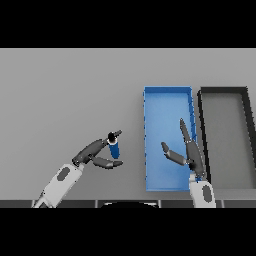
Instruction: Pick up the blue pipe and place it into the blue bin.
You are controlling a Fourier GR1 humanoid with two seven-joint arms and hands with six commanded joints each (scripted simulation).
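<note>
Blue pipe (114,148) sits upright between the open fingers of our left robot hand (95,154) just left of the blue bin (167,95), so we'd carry it level over the wall before letting go, right robot hand (187,152) relaxed open above the bin.

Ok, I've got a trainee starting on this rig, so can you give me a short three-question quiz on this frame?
1. True or false: the blue pipe already lies in the blue bin.
2. Which hand is open around the pipe?
3. What stands right of the blue bin: A) a red box, B) a black bin, C) a plate?

Key:
1. False; it is left of the bin.
2. The left hand; the right hand is open over the blue bin.
3. B.
</note>
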